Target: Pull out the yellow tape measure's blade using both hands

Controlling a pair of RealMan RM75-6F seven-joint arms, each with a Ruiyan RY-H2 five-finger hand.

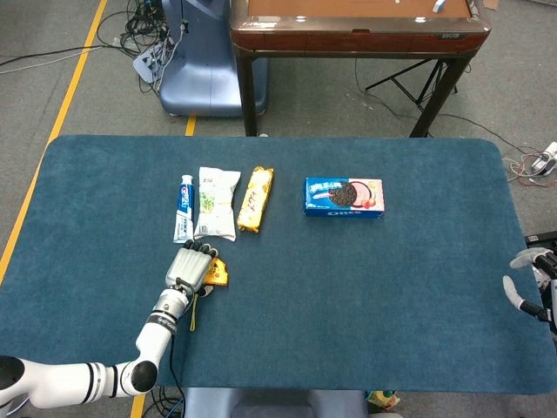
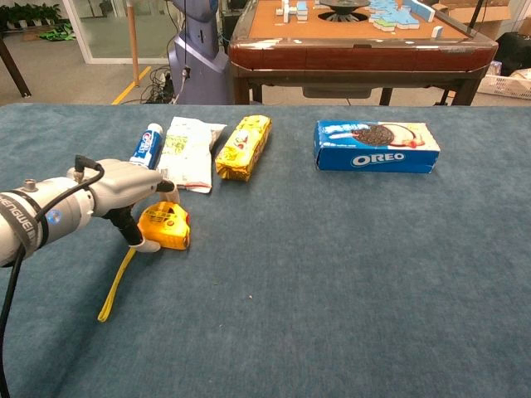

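The yellow tape measure lies flat on the blue table, just in front of the toothpaste and snack bags; it also shows as the tape measure in the head view. A thin yellow strip trails from it toward the near edge. My left hand reaches over the case from the left, fingers bent down behind its far side and thumb touching its near-left corner, without closing around it. My right hand hovers at the table's far right edge with fingers apart and nothing in it; the chest view does not show it.
Behind the tape measure lie a toothpaste tube, a white-green snack bag and a yellow snack pack. An Oreo box sits further right. A wooden table stands beyond the far edge.
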